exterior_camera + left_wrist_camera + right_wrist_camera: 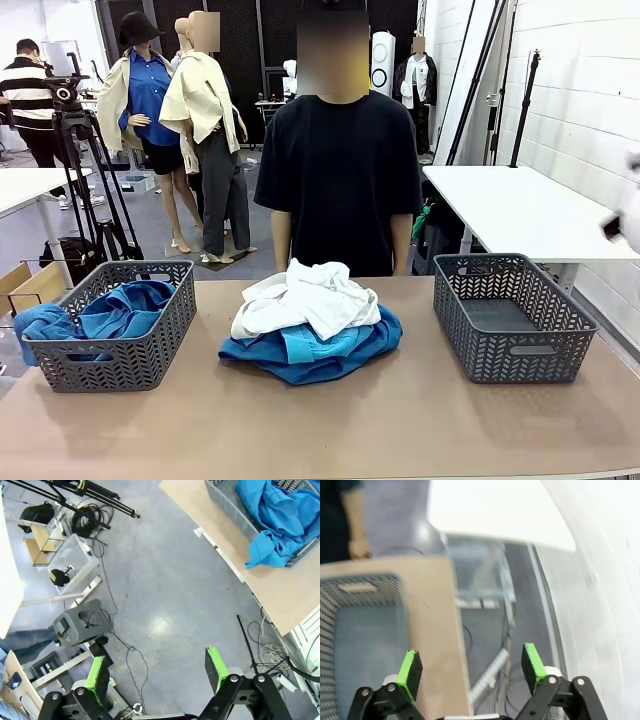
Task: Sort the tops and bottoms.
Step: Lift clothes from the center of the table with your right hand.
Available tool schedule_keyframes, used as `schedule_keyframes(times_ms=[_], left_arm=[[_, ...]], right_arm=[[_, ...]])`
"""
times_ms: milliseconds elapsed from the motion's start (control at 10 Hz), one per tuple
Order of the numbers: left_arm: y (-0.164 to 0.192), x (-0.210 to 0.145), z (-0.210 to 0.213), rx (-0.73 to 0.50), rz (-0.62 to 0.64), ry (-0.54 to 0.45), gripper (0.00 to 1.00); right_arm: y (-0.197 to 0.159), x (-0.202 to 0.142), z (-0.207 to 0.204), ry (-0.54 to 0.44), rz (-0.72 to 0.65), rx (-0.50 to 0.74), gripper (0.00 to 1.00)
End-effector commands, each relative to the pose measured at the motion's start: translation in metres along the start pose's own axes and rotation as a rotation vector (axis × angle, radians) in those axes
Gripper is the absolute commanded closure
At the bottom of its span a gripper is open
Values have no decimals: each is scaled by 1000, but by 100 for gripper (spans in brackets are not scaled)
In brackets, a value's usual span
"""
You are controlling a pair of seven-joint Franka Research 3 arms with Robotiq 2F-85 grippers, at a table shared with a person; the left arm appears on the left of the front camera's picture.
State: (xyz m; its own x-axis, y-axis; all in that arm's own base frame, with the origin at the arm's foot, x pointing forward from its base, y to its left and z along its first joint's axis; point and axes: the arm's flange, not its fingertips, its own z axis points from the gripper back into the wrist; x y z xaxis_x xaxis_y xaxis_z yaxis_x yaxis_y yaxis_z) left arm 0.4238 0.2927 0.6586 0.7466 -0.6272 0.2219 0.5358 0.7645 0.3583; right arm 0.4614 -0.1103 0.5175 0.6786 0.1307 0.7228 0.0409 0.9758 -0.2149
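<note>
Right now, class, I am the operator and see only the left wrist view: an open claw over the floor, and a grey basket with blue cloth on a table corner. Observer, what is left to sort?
Observer: A white top lies on blue garments in the middle of the table, in front of a person.
Operator: Where could the other kind go?
Observer: A second grey basket stands at the table's right end.
Operator: And the right claw?
Observer: The right claw is open, holding nothing, near that basket.

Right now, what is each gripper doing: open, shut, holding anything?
Left gripper: open, holding nothing.
Right gripper: open, holding nothing.
</note>
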Motion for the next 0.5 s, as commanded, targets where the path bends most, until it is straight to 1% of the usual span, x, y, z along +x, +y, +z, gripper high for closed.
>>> schedule_keyframes(times_ms=[0,100,200,300,400], left_arm=[[1,-2,1,6,-3,8,0],[1,-2,1,6,-3,8,0],[1,-2,1,6,-3,8,0],[1,-2,1,6,-3,8,0],[1,-2,1,6,-3,8,0]], right_arm=[[27,59,18,-149,96,134,0],[53,85,37,-225,115,201,0],[82,106,53,-280,131,313,0],[120,120,61,-318,147,403,0],[166,131,67,-321,187,467,0]])
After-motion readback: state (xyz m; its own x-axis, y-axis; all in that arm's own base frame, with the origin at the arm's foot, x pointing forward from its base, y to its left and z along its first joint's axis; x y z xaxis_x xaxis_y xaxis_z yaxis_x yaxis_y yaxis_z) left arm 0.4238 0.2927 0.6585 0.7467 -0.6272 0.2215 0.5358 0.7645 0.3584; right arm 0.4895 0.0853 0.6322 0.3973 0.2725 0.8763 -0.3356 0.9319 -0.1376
